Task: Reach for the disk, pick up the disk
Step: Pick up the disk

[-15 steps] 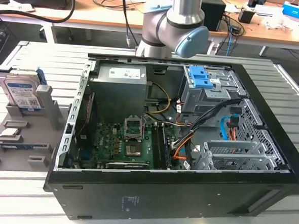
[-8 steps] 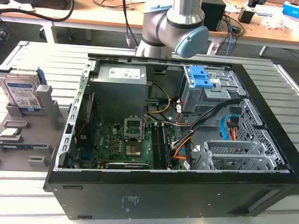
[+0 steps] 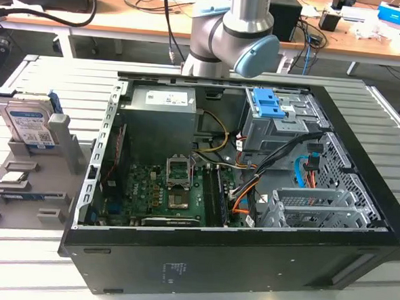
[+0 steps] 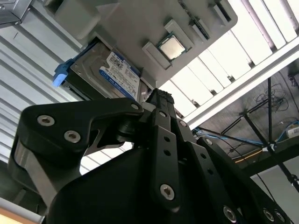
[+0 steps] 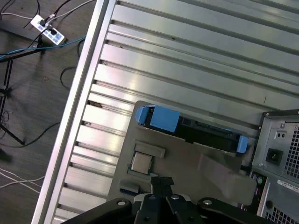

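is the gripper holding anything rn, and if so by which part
Nothing is held. The gripper has its fingers together with nothing between them, and the disk stands untouched in its grey holder.

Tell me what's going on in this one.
A robot arm works at a table with an open PC case on it. The disk stands in a grey holder beside the case, near a chip. In both wrist views the gripper, shut and holding nothing, points at the holder, apart from the disk. The disk is not yet picked up.
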{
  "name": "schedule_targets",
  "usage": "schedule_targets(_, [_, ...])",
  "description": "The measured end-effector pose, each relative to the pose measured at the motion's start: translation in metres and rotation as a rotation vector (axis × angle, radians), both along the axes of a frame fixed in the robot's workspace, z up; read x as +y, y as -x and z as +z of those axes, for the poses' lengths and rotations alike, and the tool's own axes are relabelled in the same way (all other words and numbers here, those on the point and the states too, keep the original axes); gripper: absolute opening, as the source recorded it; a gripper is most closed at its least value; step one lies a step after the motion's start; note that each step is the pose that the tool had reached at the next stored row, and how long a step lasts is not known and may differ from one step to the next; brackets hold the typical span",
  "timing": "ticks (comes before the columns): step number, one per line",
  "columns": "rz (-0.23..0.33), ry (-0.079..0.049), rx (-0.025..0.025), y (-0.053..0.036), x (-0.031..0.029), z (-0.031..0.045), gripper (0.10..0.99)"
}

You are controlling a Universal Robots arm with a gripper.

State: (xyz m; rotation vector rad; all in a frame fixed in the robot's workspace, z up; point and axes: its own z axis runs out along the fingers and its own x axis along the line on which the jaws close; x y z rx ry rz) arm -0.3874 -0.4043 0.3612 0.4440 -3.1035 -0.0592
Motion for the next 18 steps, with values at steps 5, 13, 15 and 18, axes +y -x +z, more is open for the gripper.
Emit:
schedule_targets(5, [0.049, 0.0, 0.0, 0.0, 0.0, 0.0, 0.106])
schedule_targets(13, [0.125, 0.0, 0.0, 0.0, 0.0, 0.0, 0.106])
schedule_targets(15, [0.144, 0.0, 0.0, 0.0, 0.0, 0.0, 0.106])
schedule_targets(18, [0.164, 0.0, 0.0, 0.0, 0.0, 0.0, 0.106])
